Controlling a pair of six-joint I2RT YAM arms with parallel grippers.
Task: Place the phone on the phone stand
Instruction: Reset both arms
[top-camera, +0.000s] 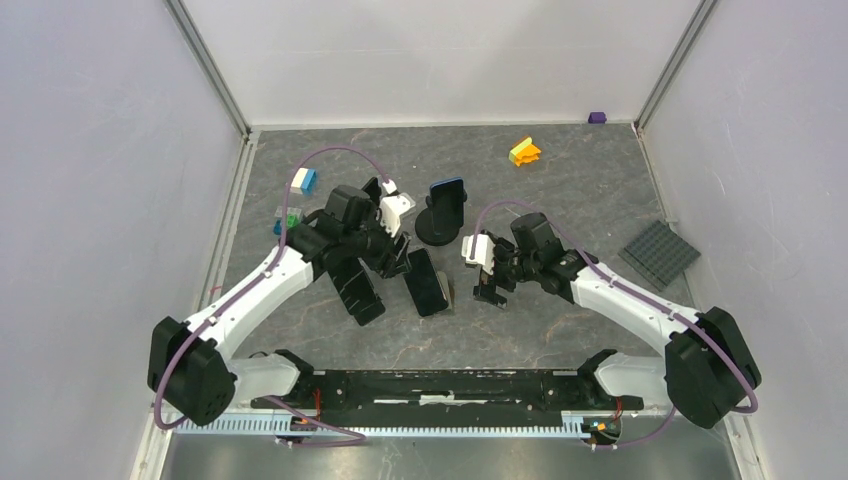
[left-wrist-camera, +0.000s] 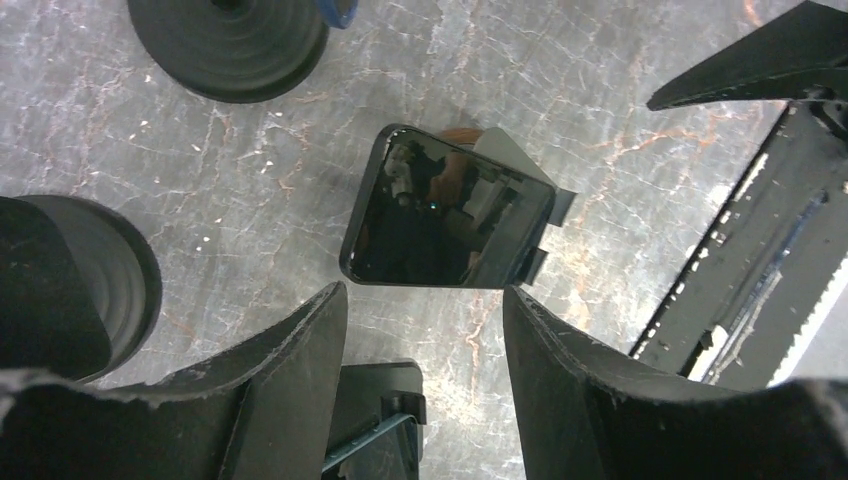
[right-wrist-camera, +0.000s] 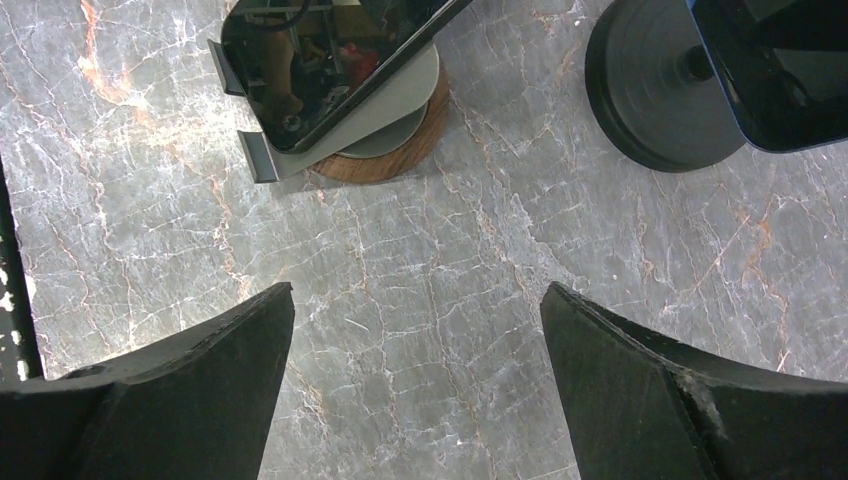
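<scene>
Fingers (left-wrist-camera: 300, 360) of the left gripper (left-wrist-camera: 422, 300) stand spread and empty; phone (left-wrist-camera: 445, 210) appears seated on phone stand (left-wrist-camera: 505, 155), so withdraw clear.

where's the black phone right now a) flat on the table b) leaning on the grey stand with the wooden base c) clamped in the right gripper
b: the black phone leans tilted on the grey stand, its lower edge against the stand's lips, while the right gripper is open with nothing between its fingers.
</scene>
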